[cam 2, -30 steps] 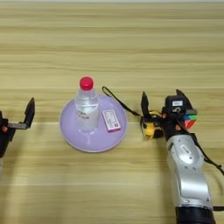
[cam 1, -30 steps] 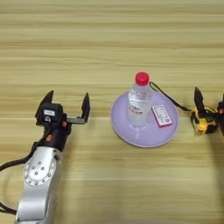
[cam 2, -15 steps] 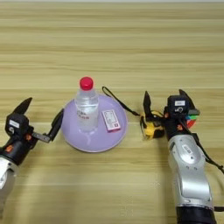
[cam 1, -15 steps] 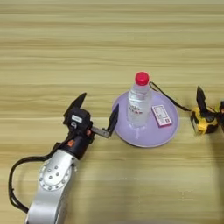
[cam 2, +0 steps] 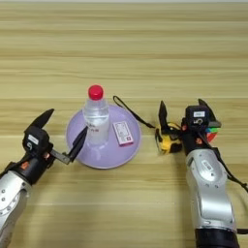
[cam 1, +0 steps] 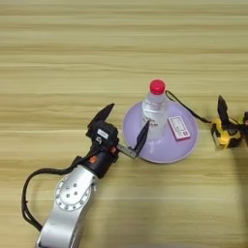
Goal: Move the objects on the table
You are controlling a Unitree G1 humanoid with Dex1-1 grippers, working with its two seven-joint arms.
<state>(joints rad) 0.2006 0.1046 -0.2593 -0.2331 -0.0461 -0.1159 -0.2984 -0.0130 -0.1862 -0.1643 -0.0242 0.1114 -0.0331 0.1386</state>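
The bottle (cam 1: 155, 112), clear with a red cap, stands upright on the left half of a lilac plate (cam 1: 184, 147) near the middle of the table (cam 1: 58, 58); the flat red-and-white box (cam 1: 178, 128) lies just beside it on the plate's right half, its long axis running roughly away from the robot; the left gripper (cam 1: 127, 127) sits at the plate's left rim with its fingers spread wide, one black finger pointing up and away to the right and the other reaching over the rim toward the foot of the bottle; the bottle therefore lies directly to the right of this gripper and close to it, so the left arm looks the nearer one for a grasp, and a short push rightward would probably set the vertical bottle between the fingers; the right gripper (cam 2: 183, 114) is well right of the plate, its fingers apart, the left one above the yellow-and-black tape measure (cam 2: 169, 139), though whether they touch it is hard to tell; the tape's black cord (cam 2: 133, 114) trails back toward the plate's far rim.
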